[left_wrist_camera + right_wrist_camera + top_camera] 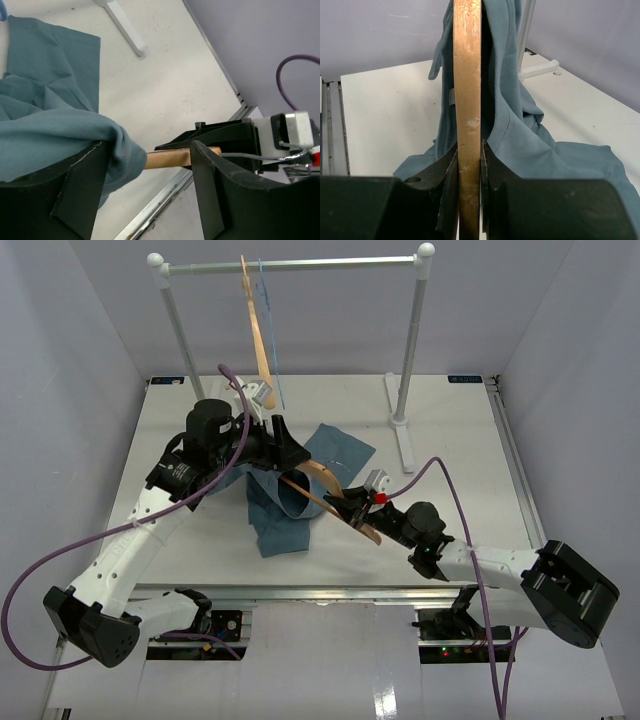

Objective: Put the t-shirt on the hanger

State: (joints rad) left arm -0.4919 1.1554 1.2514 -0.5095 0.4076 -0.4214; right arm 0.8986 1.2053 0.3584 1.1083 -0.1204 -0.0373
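The teal-blue t-shirt (285, 522) lies bunched at mid-table, partly lifted. The wooden hanger (322, 474) pokes out of it, slanting toward the right arm. My right gripper (356, 512) is shut on the hanger's wooden bar (467, 75), and the t-shirt (520, 135) drapes over the bar's far part. My left gripper (288, 456) sits at the shirt's upper edge. In its wrist view its jaws stand wide apart (150, 148); the cloth (45, 130) hangs over the left finger (75, 195) and the hanger bar (170, 158) crosses between the fingers. The hanger's hook is in view.
A metal clothes rack (290, 262) stands at the back, with another wooden hanger (258, 335) and a blue wire hanger (272, 350) hanging on it. Its right foot (405, 440) rests near the shirt and also shows in the left wrist view (125, 27).
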